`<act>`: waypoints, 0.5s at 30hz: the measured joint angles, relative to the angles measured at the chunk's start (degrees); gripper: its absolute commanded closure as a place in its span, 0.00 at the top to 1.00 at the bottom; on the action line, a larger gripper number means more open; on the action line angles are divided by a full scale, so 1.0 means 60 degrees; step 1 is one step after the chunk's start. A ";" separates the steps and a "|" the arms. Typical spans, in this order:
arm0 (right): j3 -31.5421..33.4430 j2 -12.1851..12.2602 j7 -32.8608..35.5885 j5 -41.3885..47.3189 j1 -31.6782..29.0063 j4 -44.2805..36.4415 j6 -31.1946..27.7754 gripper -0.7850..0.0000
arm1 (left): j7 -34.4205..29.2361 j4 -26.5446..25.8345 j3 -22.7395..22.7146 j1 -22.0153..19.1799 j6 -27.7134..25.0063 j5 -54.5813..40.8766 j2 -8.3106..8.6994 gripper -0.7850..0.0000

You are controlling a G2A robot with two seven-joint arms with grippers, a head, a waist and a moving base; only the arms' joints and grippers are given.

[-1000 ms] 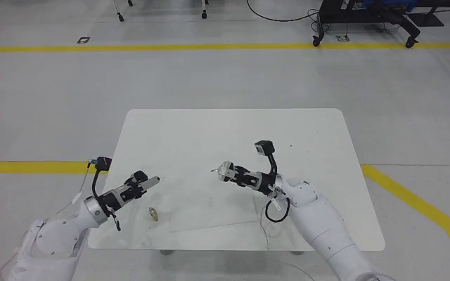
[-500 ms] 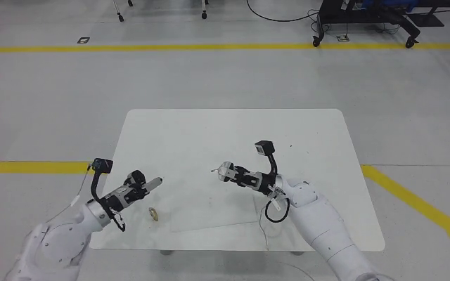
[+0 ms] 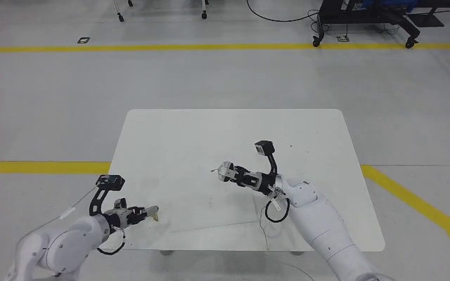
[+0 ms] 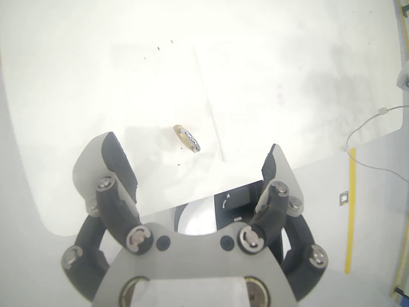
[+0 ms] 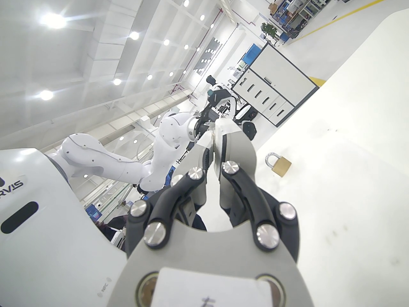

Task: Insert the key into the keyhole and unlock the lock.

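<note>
A small brass padlock [image 3: 154, 216] with a silver shackle lies near the table's front left edge. It also lies on the white top in the left wrist view [image 4: 187, 138] and the right wrist view [image 5: 278, 164]. My left gripper [image 3: 146, 211] hangs right beside it, open, with the padlock ahead of and between the two black pads [image 4: 119, 161]. My right gripper [image 3: 223, 171] is held above the middle of the table, shut [image 5: 212, 138]. A thin key tip [image 3: 213, 169] sticks out of it toward the left; the rest of the key is hidden between the fingers.
The white table [image 3: 295, 133] has rounded corners, and its front edge [image 4: 255, 177] runs just behind the left gripper's fingers. A faint seam [image 3: 211, 226] crosses the top near the front. A loose cable [image 3: 275, 211] hangs at the right wrist.
The left arm has drawn back toward the table's front edge, and its gripper has come down beside the padlock. The right arm has kept still with the key.
</note>
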 measured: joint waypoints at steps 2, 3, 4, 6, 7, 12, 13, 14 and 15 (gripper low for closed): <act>0.0000 0.0000 0.0000 0.0000 0.0000 0.0000 0.0000 0.00 | -0.0226 0.0418 0.0359 -0.0366 0.0197 -0.0026 -0.0019 1.00; 0.0000 0.0000 0.0000 0.0000 0.0000 0.0000 0.0000 0.00 | -0.0285 0.0574 0.0517 -0.0503 0.0279 0.0019 -0.0028 1.00; 0.0000 0.0000 0.0000 0.0000 0.0000 0.0000 0.0000 0.00 | -0.0328 0.0762 0.0724 -0.0671 0.0404 0.0110 -0.0041 1.00; 0.0000 0.0000 0.0000 0.0000 0.0000 0.0000 0.0000 0.00 | -0.0285 0.1002 0.1015 -0.0894 0.0599 0.0370 -0.0060 1.00; 0.0000 0.0000 0.0000 0.0000 0.0000 0.0000 0.0000 0.00 | -0.0199 0.1146 0.1202 -0.1021 0.0736 0.0574 -0.0075 0.99; 0.0000 0.0000 0.0000 0.0000 0.0000 0.0000 0.0000 0.00 | -0.0014 0.1524 0.1730 -0.1352 0.1020 0.0891 -0.0130 0.59; 0.0000 0.0000 0.0000 0.0000 0.0000 0.0000 0.0000 0.00 | -0.0035 0.1552 0.1779 -0.1390 0.1016 0.0920 -0.0132 0.56; 0.0000 0.0000 0.0000 0.0000 0.0000 0.0000 0.0000 0.00 | -0.0060 0.1556 0.1801 -0.1404 0.1005 0.0955 -0.0130 0.51; 0.0000 0.0000 0.0000 0.0000 0.0000 0.0000 0.0000 0.00 | -0.0078 0.1547 0.1810 -0.1408 0.0998 0.0985 -0.0127 0.48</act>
